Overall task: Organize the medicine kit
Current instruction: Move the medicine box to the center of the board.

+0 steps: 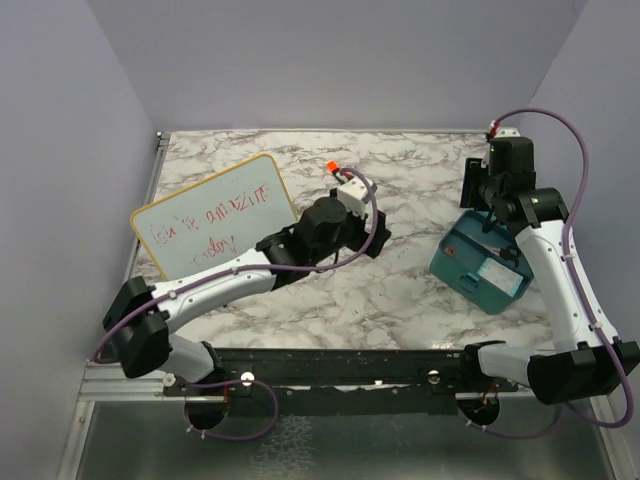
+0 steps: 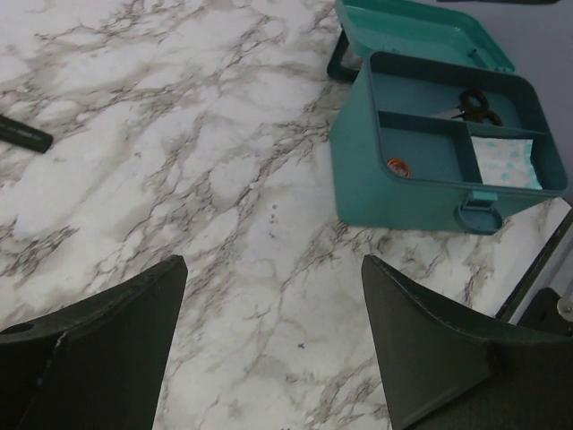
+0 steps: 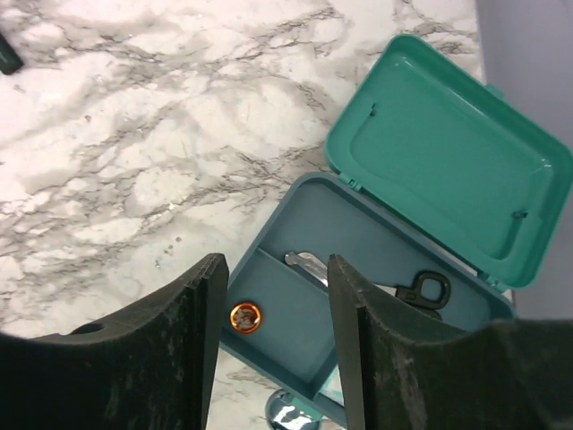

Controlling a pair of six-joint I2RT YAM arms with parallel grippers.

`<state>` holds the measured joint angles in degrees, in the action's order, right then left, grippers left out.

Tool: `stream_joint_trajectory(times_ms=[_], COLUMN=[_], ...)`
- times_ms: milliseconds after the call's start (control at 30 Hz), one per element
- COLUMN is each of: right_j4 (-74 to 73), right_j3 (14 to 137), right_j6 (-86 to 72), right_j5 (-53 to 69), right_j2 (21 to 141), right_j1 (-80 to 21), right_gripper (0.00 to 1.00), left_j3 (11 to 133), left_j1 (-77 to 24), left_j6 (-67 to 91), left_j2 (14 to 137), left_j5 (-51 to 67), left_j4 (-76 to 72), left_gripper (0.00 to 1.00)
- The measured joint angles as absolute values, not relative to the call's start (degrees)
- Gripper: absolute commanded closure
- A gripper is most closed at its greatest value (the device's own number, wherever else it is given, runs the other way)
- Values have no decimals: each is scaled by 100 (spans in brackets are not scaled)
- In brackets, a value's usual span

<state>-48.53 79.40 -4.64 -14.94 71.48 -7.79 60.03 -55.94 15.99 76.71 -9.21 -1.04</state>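
From the top, the teal medicine kit (image 1: 478, 268) sits on the marble table (image 1: 400, 295). The right arm (image 1: 555, 270) bends over the kit. The whiteboard (image 1: 215, 215) lies far to the left of the kit.

From the left wrist, the left gripper (image 2: 273, 269) is spread wide and holds nothing. The kit is up and to the right of it, well apart. The kit's lid (image 2: 421, 27) is flipped back. Inside lie scissors (image 2: 479, 106), a white packet (image 2: 506, 161) and a little orange round thing (image 2: 398, 167).

From the right wrist, the right gripper (image 3: 276, 260) hangs right above the kit. Its fingers are apart and hold nothing.
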Motion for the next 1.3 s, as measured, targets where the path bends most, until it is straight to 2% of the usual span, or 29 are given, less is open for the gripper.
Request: stream_joint_trajectory(times_ms=[133,167,233,767,1033,1300], right_j4=[-4539,-4491,-4403,-3990,-3994,-3997], right_j3=[7555,7481,7389,7332,7332,7332], right_j6=[-871,-972,-1131,-1496,-1496,-1503], right_j5=[-1308,-1251,-1138,-921,-1037,-1229], right_j2=[6759,6657,6464,5247,5229,5227], right_j1=[-779,-779,-779,-779,-779,-779], right_gripper=[40,33,30,27,27,27], left_j3=[6737,6904,7185,8680,8980,9480], left_j1=[-5596,-5596,-5596,-5745,-5826,-5863], left_j6=[1785,1809,1861,2095,1988,1903], left_j2=[8667,8879,9268,11539,11867,12385], left_j5=[-611,-563,-489,257,362,478], left_j4=[-388,-438,-582,-1138,-1173,-1131], left_gripper=[26,27,29,41,45,58])
